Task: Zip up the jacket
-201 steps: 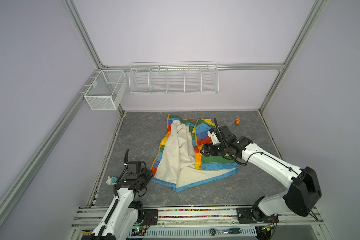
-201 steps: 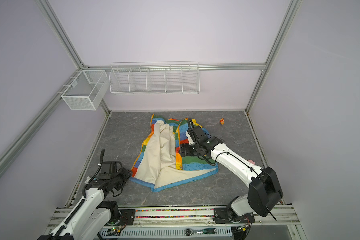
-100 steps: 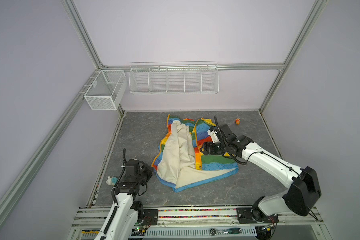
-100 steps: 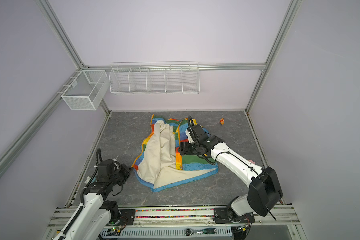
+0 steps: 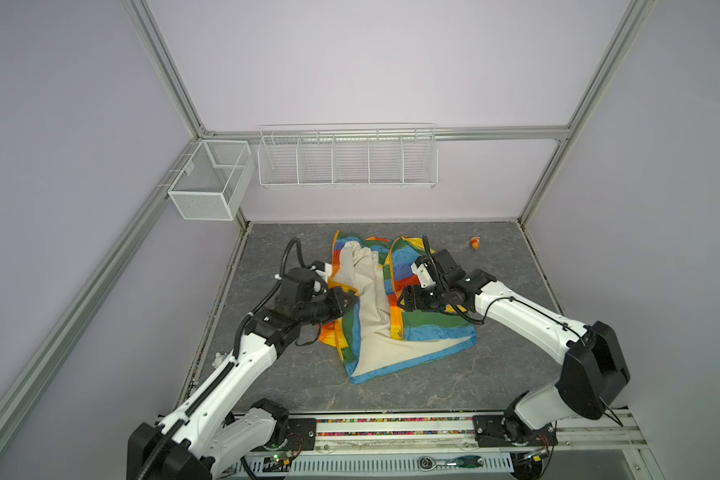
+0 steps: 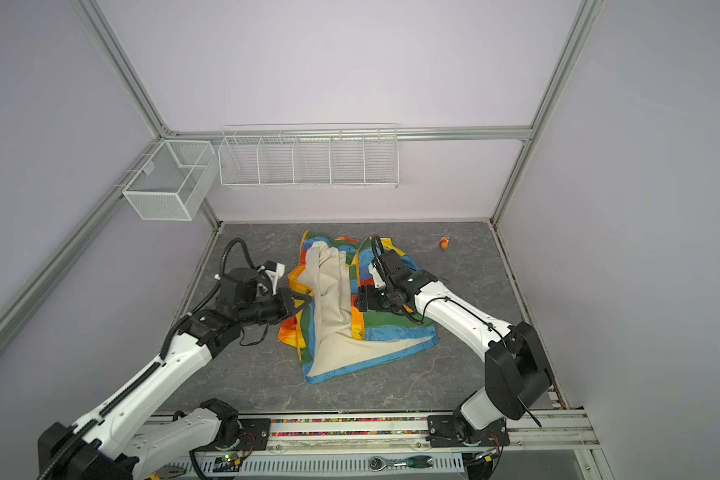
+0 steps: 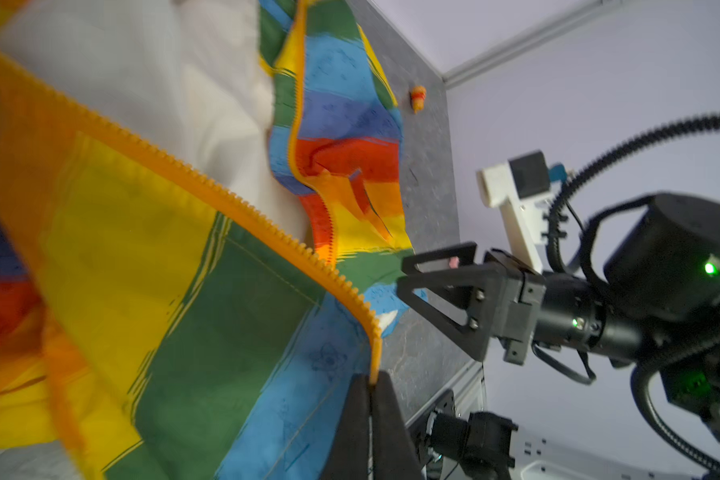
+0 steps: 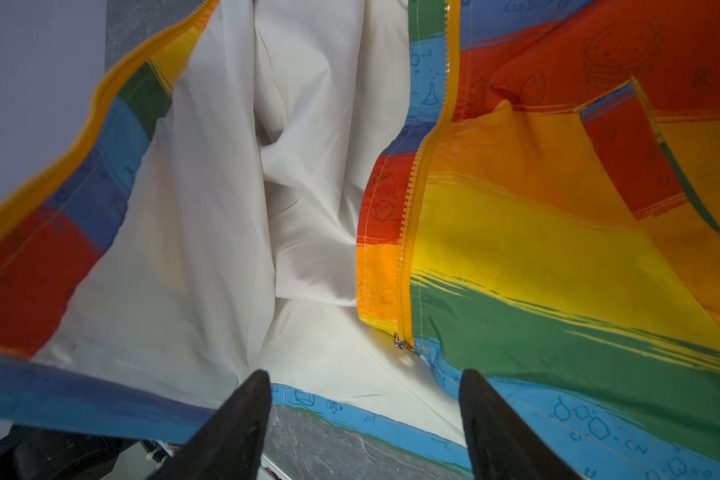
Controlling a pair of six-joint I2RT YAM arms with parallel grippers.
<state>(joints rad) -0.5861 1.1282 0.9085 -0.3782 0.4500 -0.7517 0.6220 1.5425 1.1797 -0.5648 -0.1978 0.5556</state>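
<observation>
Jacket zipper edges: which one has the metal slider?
The edge on the panel lying by the open right claw, slider near the hem. The other edge, pinched in the left claw, shows only teeth.

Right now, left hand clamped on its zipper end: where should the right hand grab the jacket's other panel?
On the jacket, probably the zipper strip right by the slider. Bring the open right hand from the hem side, straddling that edge: it lies flat on the lining, slider exposed.
</observation>
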